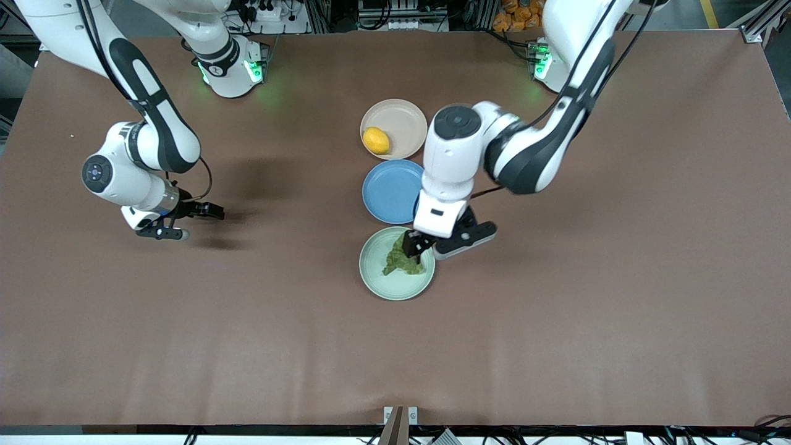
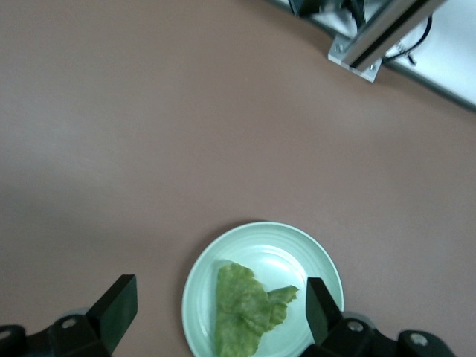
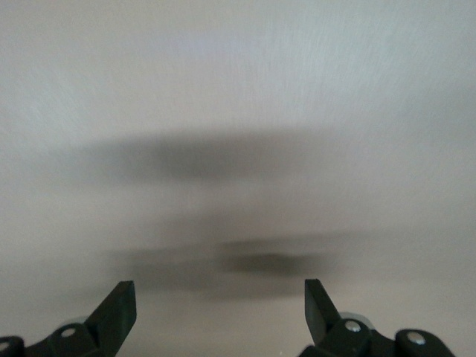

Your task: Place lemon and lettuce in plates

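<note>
The yellow lemon (image 1: 376, 140) lies in the beige-pink plate (image 1: 405, 120). The green lettuce (image 1: 401, 262) lies in the mint green plate (image 1: 383, 281), the plate nearest the front camera. My left gripper (image 1: 419, 245) is open and empty high above that plate, over the lettuce. In the left wrist view its fingers (image 2: 119, 297) stand wide apart on either side of the lettuce (image 2: 242, 309) on the green plate (image 2: 297, 249). My right gripper (image 1: 199, 224) is open and empty, low over bare table toward the right arm's end; its wrist view shows the gripper (image 3: 219, 297) over table only.
An empty blue plate (image 1: 389, 191) sits between the beige and green plates, partly under the left arm's wrist. The brown table (image 1: 618, 309) stretches wide around the three plates. A metal bracket (image 1: 400, 415) stands at the table's edge nearest the front camera.
</note>
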`<control>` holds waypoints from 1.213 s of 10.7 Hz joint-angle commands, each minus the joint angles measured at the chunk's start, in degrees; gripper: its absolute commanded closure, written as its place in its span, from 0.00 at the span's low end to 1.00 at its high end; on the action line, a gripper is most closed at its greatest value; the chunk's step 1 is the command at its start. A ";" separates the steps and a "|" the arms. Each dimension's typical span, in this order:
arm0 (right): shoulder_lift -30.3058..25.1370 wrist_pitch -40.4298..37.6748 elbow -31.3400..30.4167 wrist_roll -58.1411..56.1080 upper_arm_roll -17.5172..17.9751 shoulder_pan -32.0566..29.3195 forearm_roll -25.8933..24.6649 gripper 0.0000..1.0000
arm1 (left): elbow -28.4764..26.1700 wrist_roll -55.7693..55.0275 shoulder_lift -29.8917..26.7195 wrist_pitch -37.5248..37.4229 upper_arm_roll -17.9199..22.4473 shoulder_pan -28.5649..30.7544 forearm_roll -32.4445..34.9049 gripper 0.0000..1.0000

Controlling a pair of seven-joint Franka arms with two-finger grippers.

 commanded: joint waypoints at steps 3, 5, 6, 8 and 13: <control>-2.74 -4.81 10.86 0.24 -0.94 -1.99 -10.46 0.00 | -2.17 23.37 -12.19 -13.20 -0.62 7.44 -10.58 0.00; -3.19 -15.94 20.23 0.41 -0.77 -1.82 -10.66 0.00 | -2.26 33.15 -16.24 -18.66 -0.53 11.66 -15.85 0.00; -3.19 -22.44 25.33 0.68 -0.68 -1.47 -10.66 0.00 | -2.35 36.93 -18.00 -22.16 -0.53 13.07 -16.14 0.00; -3.19 -32.39 32.65 1.11 -0.60 -1.21 -10.66 0.00 | -2.35 42.22 -20.90 -27.98 -0.53 15.88 -16.23 0.00; -10.72 -41.58 29.55 1.56 -0.42 0.37 -10.23 0.00 | -2.26 46.28 -26.09 -35.98 -0.01 19.50 -16.40 0.00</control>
